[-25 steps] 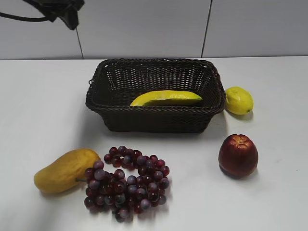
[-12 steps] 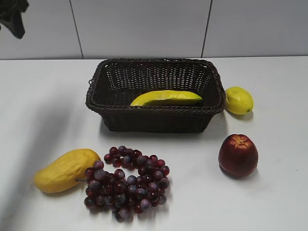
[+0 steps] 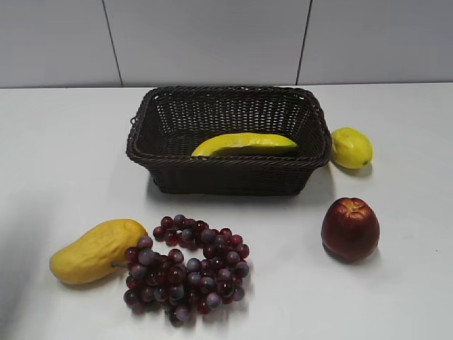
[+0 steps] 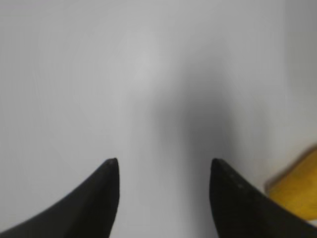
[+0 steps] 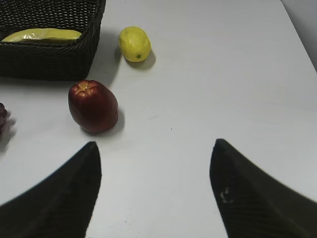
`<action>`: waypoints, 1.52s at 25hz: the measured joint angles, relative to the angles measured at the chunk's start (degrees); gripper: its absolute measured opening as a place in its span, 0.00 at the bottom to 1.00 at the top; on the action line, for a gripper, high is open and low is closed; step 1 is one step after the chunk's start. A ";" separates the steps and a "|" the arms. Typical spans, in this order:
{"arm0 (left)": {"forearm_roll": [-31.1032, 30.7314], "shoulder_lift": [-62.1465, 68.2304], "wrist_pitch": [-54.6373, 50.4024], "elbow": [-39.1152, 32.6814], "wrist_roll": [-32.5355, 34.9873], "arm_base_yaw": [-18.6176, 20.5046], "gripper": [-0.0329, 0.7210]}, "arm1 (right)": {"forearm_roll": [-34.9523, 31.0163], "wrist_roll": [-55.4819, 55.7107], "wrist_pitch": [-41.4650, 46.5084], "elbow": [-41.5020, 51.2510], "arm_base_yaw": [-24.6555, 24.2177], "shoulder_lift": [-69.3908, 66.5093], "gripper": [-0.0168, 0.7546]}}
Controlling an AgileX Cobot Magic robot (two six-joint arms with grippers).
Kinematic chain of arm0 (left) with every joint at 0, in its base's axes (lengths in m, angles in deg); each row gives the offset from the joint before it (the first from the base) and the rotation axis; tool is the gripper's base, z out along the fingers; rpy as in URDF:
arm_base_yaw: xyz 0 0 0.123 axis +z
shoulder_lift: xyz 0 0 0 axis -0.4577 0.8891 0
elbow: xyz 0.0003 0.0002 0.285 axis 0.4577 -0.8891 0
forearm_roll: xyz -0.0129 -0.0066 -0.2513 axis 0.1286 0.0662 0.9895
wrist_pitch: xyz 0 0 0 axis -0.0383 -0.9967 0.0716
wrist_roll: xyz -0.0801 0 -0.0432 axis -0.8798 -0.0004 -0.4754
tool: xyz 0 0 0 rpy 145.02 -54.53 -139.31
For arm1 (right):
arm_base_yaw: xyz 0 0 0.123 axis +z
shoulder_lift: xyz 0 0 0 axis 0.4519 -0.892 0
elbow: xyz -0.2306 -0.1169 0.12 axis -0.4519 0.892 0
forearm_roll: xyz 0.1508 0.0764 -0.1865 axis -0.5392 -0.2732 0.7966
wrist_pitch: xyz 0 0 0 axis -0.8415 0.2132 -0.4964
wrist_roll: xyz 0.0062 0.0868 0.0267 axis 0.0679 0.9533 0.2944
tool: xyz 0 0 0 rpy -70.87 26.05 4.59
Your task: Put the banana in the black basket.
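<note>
Left gripper [image 4: 163, 198] gaping wide over bare table [image 4: 99, 74], gripping nothing. Right gripper [image 5: 156, 191] also spreading wide, hovering empty near the apple [image 5: 93, 106] and lemon [image 5: 134, 43]. Banana [image 3: 245, 144] lying inside the black basket [image 3: 226, 177], grapes [image 3: 185, 268] and mango [image 3: 95, 249] sitting in front.

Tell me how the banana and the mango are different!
The banana lies inside the black basket; the mango lies out on the table, in front of the basket and beside the grapes. The banana is long, slim and tapered; the mango is plump and rounded. The banana is bright yellow with a pale glossy patch; the mango is a duller yellow-orange. Both are yellowish fruits lying on their sides, with no fingers touching them.
</note>
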 joint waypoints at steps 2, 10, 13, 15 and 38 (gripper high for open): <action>0.26 -5.13 1.75 -5.06 0.00 0.00 0.79 | 0.00 0.00 0.00 0.00 0.00 0.00 0.70; 1.02 -24.37 4.48 -18.03 0.00 0.05 0.79 | 0.00 0.00 0.00 0.00 0.00 0.00 0.70; 1.30 -30.99 4.88 -21.42 0.00 0.05 0.79 | 0.00 0.00 0.00 0.00 0.00 0.00 0.70; 1.33 -35.26 5.27 -23.65 -0.11 0.05 0.79 | 0.00 0.00 0.00 0.00 0.00 0.00 0.70; 1.43 -76.29 5.44 -34.79 -0.17 0.05 0.70 | 0.00 0.00 0.00 0.00 0.00 0.00 0.70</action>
